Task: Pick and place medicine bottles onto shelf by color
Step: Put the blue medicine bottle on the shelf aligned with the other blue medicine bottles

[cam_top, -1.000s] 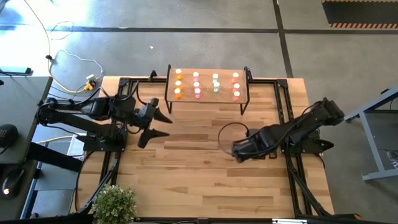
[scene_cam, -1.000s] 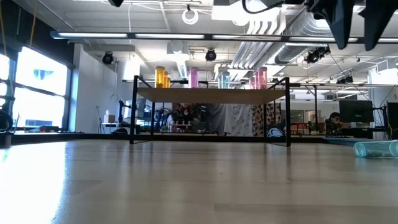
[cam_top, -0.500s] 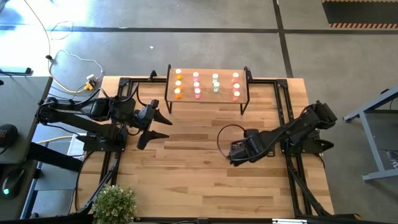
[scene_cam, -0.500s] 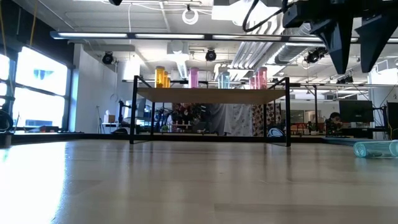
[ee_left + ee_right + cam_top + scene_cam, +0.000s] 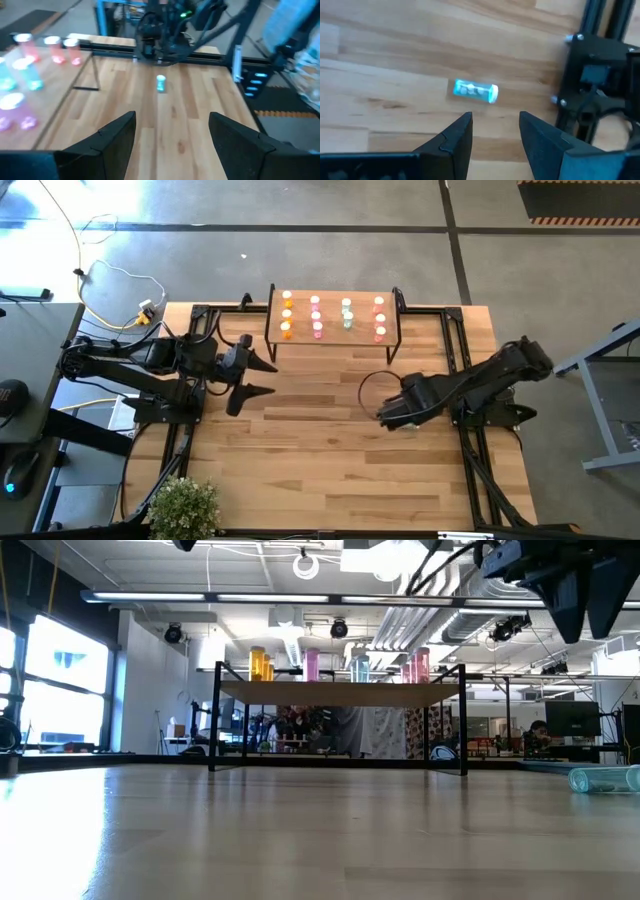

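above a teal bottle (image 5: 475, 91) lying on the table (image 5: 320, 450), right claw (image 5: 495, 131) apart, left claw (image 5: 262, 377) apart, waiting

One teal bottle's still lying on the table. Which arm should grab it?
The right: its open gripper hangs directly over the lying teal bottle. The left gripper waits across the table.

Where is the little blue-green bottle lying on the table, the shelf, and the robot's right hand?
teal bottle (image 5: 475, 91): right wrist view, middle of its lying body.
shelf (image 5: 332, 340): high view, bare front strip of the board.
right hand (image 5: 495, 131): right wrist view, between its open fingertips.
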{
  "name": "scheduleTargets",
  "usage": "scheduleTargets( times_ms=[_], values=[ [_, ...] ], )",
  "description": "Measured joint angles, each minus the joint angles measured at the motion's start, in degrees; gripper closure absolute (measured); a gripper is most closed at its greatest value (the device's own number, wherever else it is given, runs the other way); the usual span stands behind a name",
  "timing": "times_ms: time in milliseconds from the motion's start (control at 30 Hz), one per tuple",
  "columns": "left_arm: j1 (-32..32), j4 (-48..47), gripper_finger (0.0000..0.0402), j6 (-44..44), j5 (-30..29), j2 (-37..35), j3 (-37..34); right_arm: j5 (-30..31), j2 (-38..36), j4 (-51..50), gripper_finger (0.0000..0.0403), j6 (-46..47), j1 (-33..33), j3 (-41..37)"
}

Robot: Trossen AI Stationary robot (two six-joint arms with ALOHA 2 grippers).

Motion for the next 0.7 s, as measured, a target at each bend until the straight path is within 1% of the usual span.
scheduleTargets(
  times_ms=[100, 167, 200, 300, 467, 600, 700],
  values=[
    [0.0, 0.0, 0.0158, -0.5, -2.6, 0.0, 0.0, 0.8, -4.7, 1.8, 0.0249, 0.6, 0.0, -5.1],
    [0.0, 0.0, 0.0158, -0.9, -3.2, 0.0, 0.0, 0.0, -8.0, 5.2, 0.0249, 0.4, 0.2, -9.5],
    [0.0, 0.1, 0.0158, -0.9, -3.2, 0.0, 0.0, -0.3, -9.8, 7.4, 0.0249, -1.2, 0.4, -11.8],
    [0.0, 0.0, 0.0158, -0.9, -3.2, 0.0, 0.0, -1.5, -14.6, 15.0, 0.0249, -9.0, 0.6, -16.5],
    [0.0, 0.0, 0.0158, -1.0, -3.4, 0.0, 0.0, -2.9, -19.9, 21.4, 0.0249, -23.9, 0.1, -23.1],
    [0.0, 0.0, 0.0158, -3.0, -3.5, 0.0, 0.0, -7.5, -20.9, 25.0, 0.0249, -34.0, -0.3, -27.2],
    [0.0, 0.0, 0.0158, -5.6, -4.3, 0.0, 0.0, -8.9, -20.8, 27.7, 0.0249, -42.4, -0.3, -29.1]
  ],
)
